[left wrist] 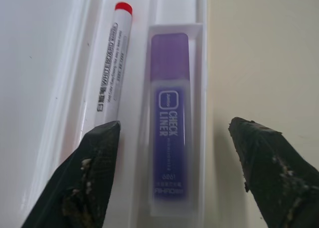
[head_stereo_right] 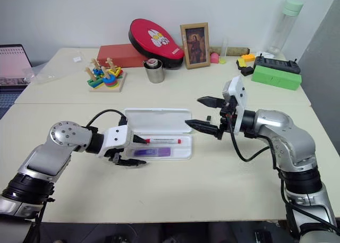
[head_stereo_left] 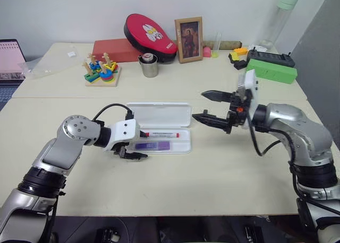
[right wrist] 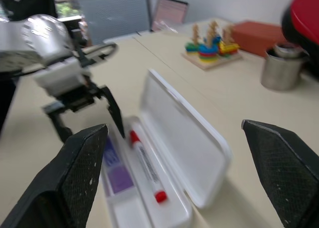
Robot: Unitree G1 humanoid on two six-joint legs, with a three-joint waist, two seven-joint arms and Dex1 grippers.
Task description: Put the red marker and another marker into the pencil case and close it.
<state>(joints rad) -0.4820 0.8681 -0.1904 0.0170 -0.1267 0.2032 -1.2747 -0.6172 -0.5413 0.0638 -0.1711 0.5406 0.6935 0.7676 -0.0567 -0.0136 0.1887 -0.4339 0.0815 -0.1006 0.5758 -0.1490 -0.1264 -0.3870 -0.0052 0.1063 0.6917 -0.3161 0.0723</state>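
Both markers are lying in the tray of the pencil case [head_stereo_left: 159, 115], each with its long axis running along the length of the case, side to side across the counter [head_stereo_left: 223, 174]. The red marker [head_stereo_left: 161, 134] sits in the slot nearer the raised lid, its red cap toward the robot's left and its red end toward the right. Just beside it, in the slot nearer the counter's front edge, rests the purple marker [head_stereo_left: 152, 145], parallel to the red one; in the left wrist view its darker cap points away from the camera.

The left pincer [head_stereo_left: 132, 150] hangs over the left end of the tray with its two black fingers well apart, nothing between them, one fingertip [left wrist: 97, 153] by the red marker's barrel and the other out over the bare counter, the purple marker lying between and below them. The right pincer [head_stereo_left: 212, 107] floats off to the right of the case, pointing at it, spread wide and empty, touching nothing.

The case is white, flat, round-cornered, its lid standing open behind the tray. The red marker is slim and white with black print; the purple one is short, wide and lilac, printed CHECK LINER
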